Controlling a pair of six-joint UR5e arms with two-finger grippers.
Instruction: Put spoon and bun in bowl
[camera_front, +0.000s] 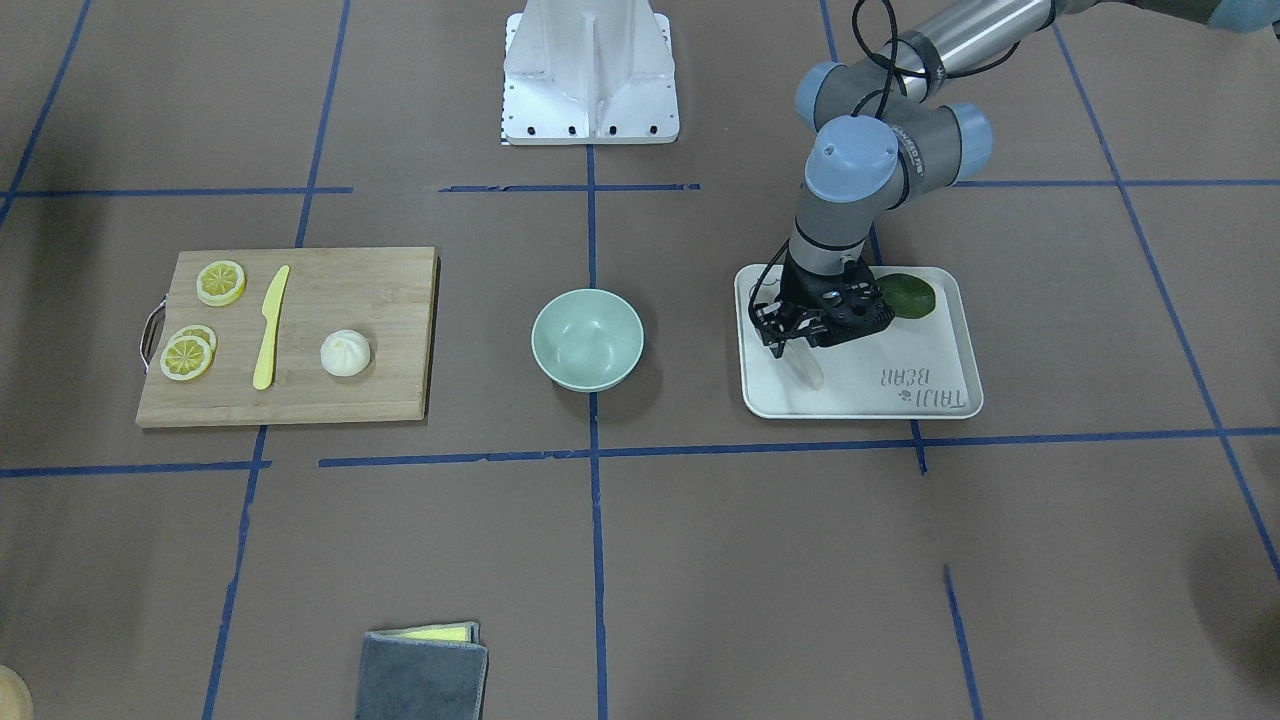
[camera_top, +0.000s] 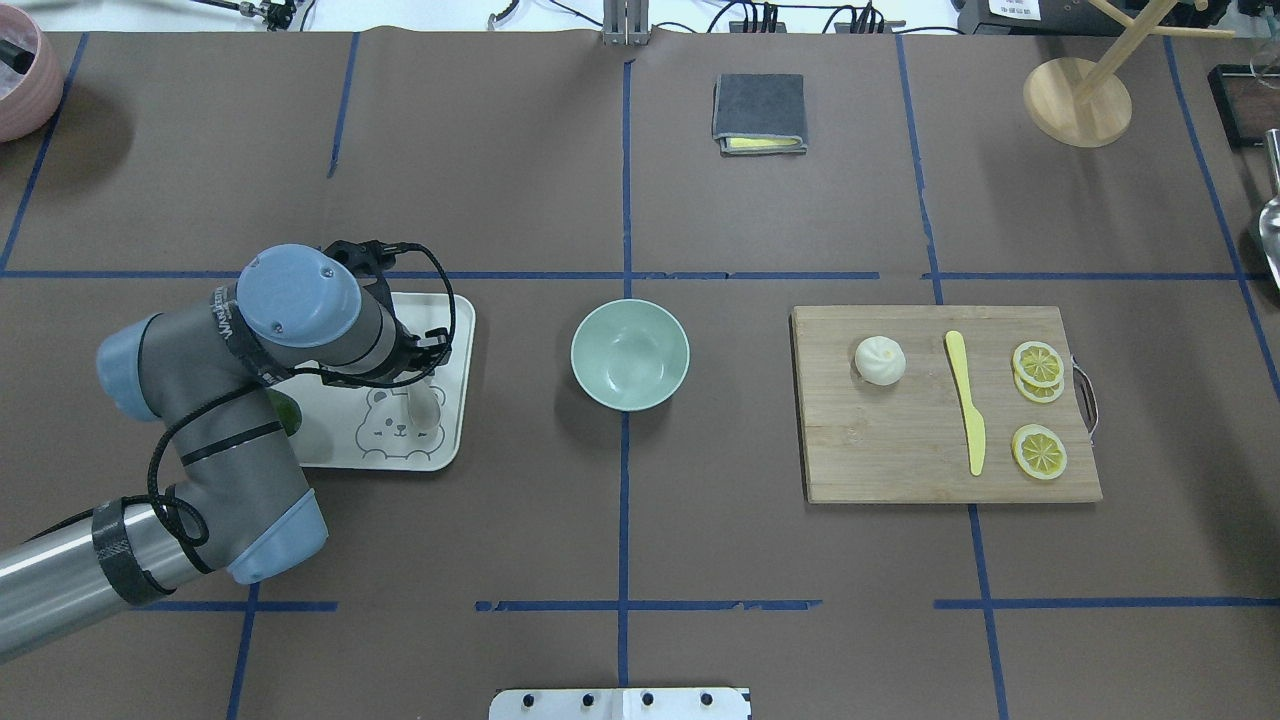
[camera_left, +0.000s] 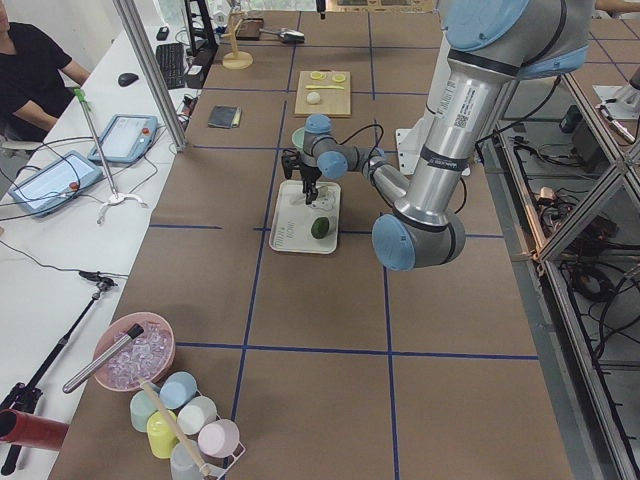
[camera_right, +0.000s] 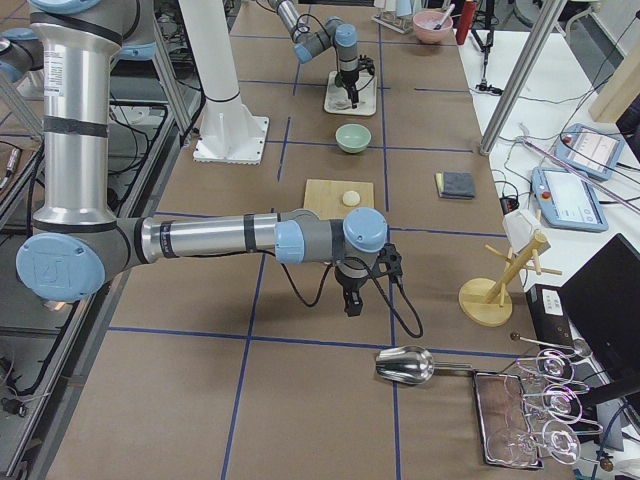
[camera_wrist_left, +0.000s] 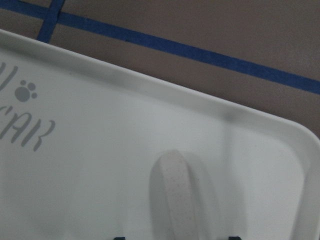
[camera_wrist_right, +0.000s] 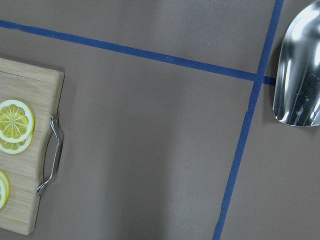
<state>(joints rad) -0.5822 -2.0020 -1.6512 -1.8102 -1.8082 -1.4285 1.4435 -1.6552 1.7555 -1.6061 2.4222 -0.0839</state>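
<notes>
The pale spoon (camera_front: 806, 366) lies on a white tray (camera_front: 930, 350), and it also shows in the left wrist view (camera_wrist_left: 172, 190). My left gripper (camera_front: 793, 345) is low over the spoon and open, with a fingertip on each side of it. The cream bun (camera_front: 345, 353) sits on a wooden cutting board (camera_front: 390, 300). The mint-green bowl (camera_front: 587, 338) stands empty in the middle of the table. My right gripper (camera_right: 350, 303) hovers over bare table past the board, and it is open.
A yellow knife (camera_top: 966, 405) and lemon slices (camera_top: 1038, 362) share the board with the bun. A green fruit (camera_front: 908, 296) lies on the tray. A grey cloth (camera_top: 760, 112), a wooden stand (camera_top: 1078, 100) and a metal scoop (camera_wrist_right: 300, 75) are further off.
</notes>
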